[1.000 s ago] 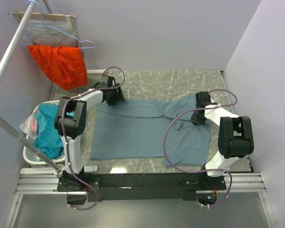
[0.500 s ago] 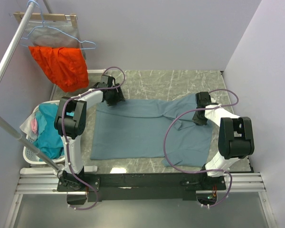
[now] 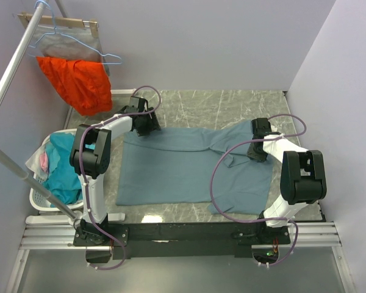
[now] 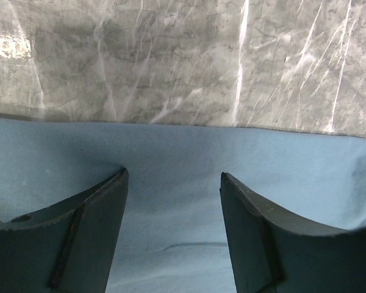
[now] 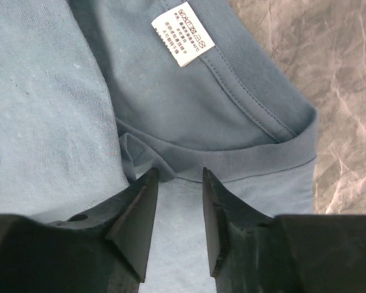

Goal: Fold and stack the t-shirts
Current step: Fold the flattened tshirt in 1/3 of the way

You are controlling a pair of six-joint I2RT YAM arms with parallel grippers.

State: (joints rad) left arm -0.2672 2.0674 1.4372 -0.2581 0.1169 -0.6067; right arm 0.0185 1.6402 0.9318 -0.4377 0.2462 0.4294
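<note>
Slate-blue cloth t-shirt (image 3: pixel 183 165) spread on grey marble counter (image 3: pixel 232 104), left gripper (image 4: pixel 174 177) wide apart over shirt's far-left edge, right gripper (image 5: pixel 180 174) narrowly apart at collar, clamping nothing, white neck label (image 5: pixel 183 33) just beyond

L arm (image 3: pixel 104 131) stretched to t-shirt (image 3: pixel 171 171) far-left corner. Left gripper (image 4: pixel 174 232) low over its edge, jaws wide, nothing between. R arm (image 3: pixel 280 146) folded. Right gripper (image 5: pixel 180 207) at shirt collar, jaws narrowly parted; tips prob touching cloth, can't confirm.
</note>
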